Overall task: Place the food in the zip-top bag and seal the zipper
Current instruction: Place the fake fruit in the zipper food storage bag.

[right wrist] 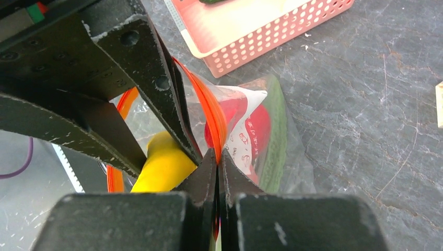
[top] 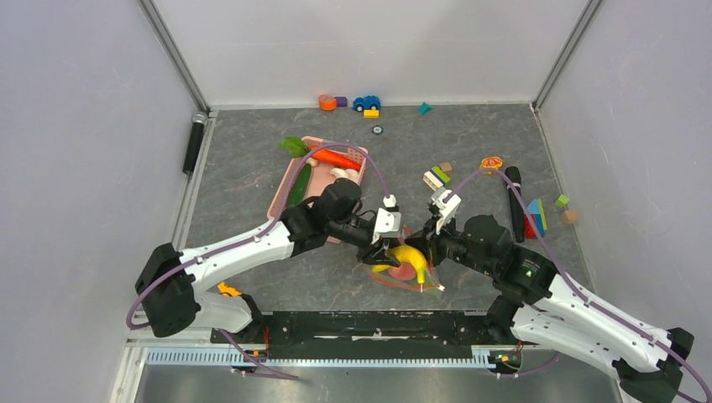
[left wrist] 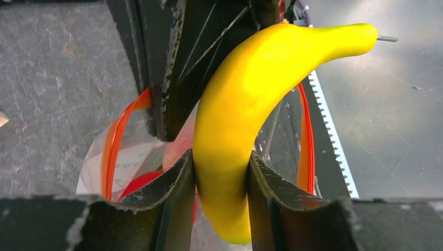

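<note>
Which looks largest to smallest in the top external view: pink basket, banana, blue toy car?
1. Pink basket, clearly largest, though the left arm covers part of it.
2. Banana, held over the bag.
3. Blue toy car; farther from the camera, so its gap to the banana is unsure.

Print shows only on the white label of the zip-top bag [right wrist: 245, 133]: small red marks in the right wrist view, faint grey lettering in the left wrist view, both too small and blurred to read. Nothing legible on either gripper's housing, the pink basket [right wrist: 271, 36], or the toy blocks seen from above. No brand, number or sign can be made out anywhere.
</note>
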Controlling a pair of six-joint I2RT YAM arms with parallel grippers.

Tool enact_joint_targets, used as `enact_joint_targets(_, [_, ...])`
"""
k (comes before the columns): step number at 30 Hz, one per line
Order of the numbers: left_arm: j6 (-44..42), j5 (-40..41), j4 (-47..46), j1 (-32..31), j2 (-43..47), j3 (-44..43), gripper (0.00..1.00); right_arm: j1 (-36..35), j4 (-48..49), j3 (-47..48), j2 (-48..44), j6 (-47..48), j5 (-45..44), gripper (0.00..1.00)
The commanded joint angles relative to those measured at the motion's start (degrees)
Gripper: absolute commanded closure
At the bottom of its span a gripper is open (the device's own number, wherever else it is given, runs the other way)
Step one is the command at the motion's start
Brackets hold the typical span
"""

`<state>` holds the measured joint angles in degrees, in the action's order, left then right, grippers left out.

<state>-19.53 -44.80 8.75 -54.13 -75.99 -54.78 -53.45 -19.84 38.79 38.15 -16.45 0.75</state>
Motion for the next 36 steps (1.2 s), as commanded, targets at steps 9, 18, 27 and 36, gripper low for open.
enact_joint_targets(9, [-3.12,13.57,6.23,-0.28,-2.18,-1.57,0.97,-0.18,-0.40,6.91,-0.01,0.88,1.06,1.00])
enact_joint_targets(18, [0.11,18.41,8.40,-0.60,-5.18,-4.71,0.92,-0.16,-2.69,9.73,0.26,2.86,0.47,1.00])
enact_joint_targets(27, [3.27,20.57,10.97,-1.46,-10.53,-9.22,0.71,-0.16,-3.01,9.18,-0.34,4.21,0.23,1.00])
enact_joint_targets(36, [9.07,17.48,5.43,-3.00,-2.60,-8.56,0.25,-0.16,-3.55,8.29,0.08,3.72,-3.38,1.00])
